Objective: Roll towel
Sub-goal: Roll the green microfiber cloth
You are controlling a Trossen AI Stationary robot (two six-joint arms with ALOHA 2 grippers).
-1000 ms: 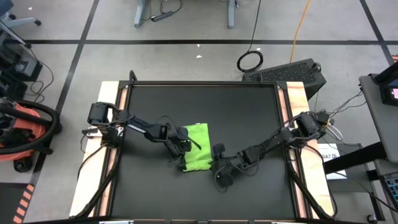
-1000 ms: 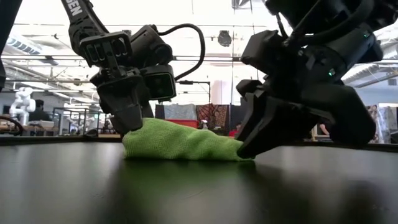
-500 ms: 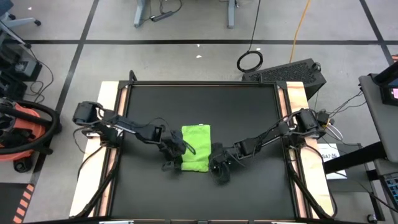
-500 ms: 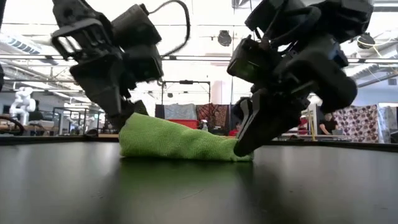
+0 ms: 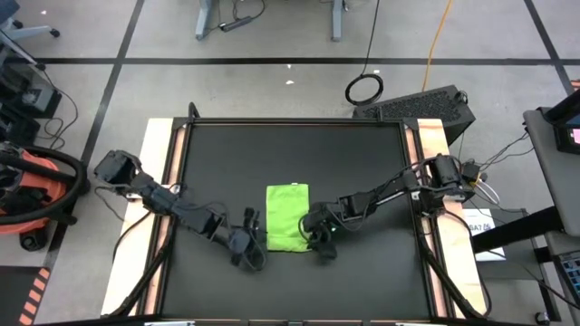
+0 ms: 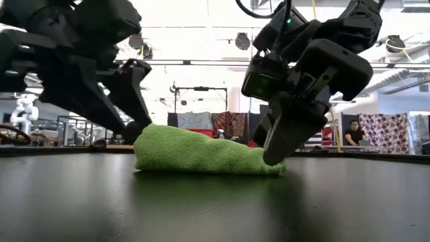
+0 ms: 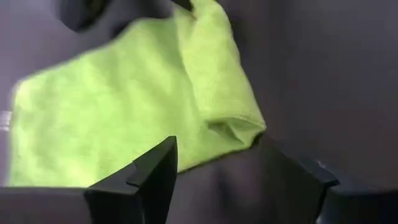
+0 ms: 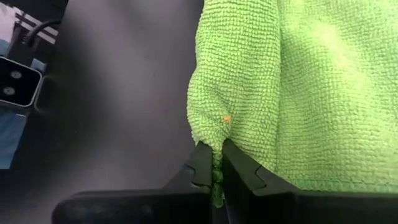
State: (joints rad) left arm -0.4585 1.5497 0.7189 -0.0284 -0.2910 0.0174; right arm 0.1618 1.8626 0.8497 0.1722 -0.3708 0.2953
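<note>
High view: the towel [image 5: 287,217] lies near the middle of the table [image 5: 362,154], folded into a narrow strip with a thicker roll along one side. The right gripper [image 5: 316,243] sits at the towel's near right corner. In the right wrist view its fingers [image 8: 239,171] are pressed together on a pinch of the towel's edge, probably to anchor or lift that corner so the cloth can be turned over on itself. The left gripper [image 5: 246,254] is just beside the towel's near left corner but apart from it, its fingers [image 7: 155,171] spread wide and empty. In the left wrist view the towel's rolled end lies ahead between them, which suggests it is lined up to take the opposite corner. In the low view the towel forms a low mound on the table, higher toward the left gripper. Rolling looks barely begun.
</note>
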